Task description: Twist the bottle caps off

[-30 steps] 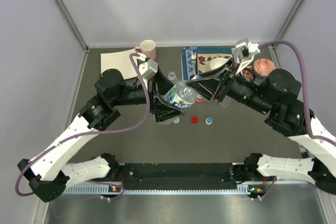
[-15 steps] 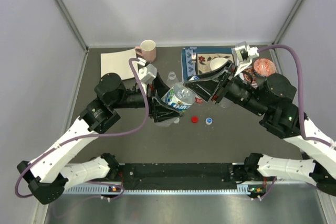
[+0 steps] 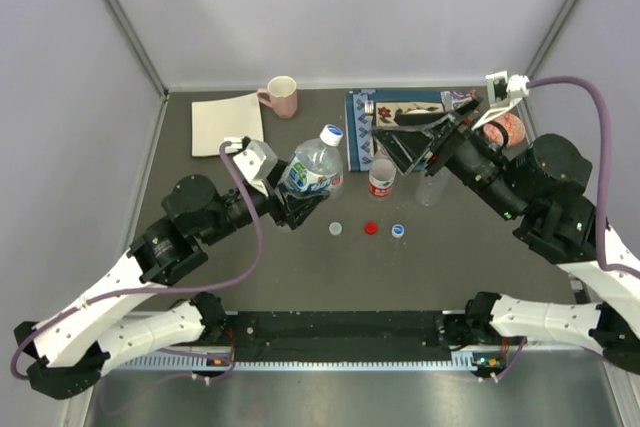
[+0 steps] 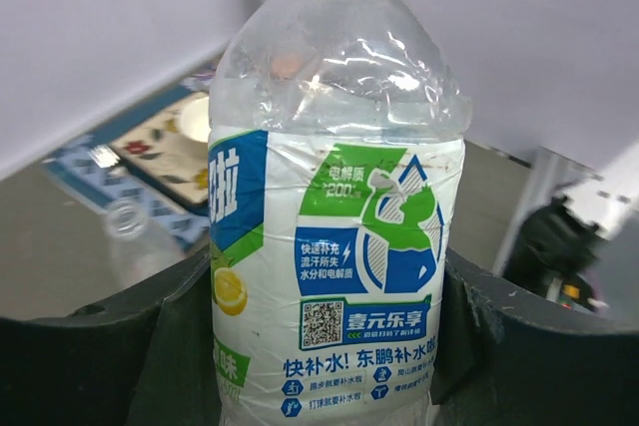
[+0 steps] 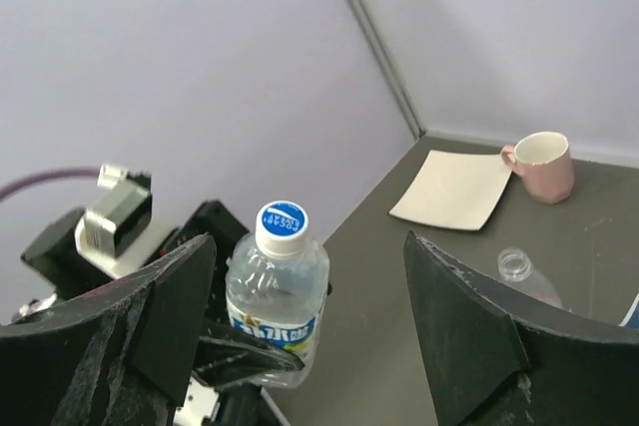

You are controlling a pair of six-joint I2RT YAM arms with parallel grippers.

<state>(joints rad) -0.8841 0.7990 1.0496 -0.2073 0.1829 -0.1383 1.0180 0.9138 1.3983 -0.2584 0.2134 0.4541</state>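
Three caps off, one to go

My left gripper (image 3: 303, 199) is clamped round the green-and-blue-labelled bottle (image 4: 334, 246), held roughly upright with its blue-and-white cap (image 5: 282, 222) still screwed on. To its right, three loose caps lie in a row on the table: the whitish-grey cap (image 3: 335, 229), the red cap (image 3: 370, 228) and the blue cap (image 3: 398, 231). Behind them stand the red-labelled bottle (image 3: 381, 181) and a clear bottle (image 3: 428, 188), and both look uncapped. My right gripper (image 3: 400, 142) hangs spread wide and empty, clear of the capped neck. I judge that only this last cap remains to be unscrewed
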